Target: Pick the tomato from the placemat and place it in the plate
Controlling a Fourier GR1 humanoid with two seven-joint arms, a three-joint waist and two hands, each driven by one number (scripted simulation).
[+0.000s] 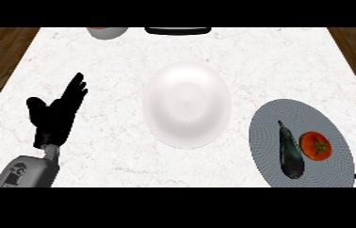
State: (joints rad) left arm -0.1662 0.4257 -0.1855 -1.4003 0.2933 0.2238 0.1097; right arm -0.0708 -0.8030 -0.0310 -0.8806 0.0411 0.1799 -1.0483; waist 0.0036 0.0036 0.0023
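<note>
**White marbled surface, wood at both sides**

The surface (104,52) is white with faint grey veining and evenly lit. Brown wooden floor (14,45) shows beyond its left and right edges. At its far edge sit a grey bowl (108,32) and a black object (178,30), both cut off.

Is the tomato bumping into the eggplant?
Cannot tell. In the head view the tomato lies right beside the eggplant on the placemat, with no clear gap or contact between them.

White counter (104,62): plate (186,104), placemat (268,128)
</note>
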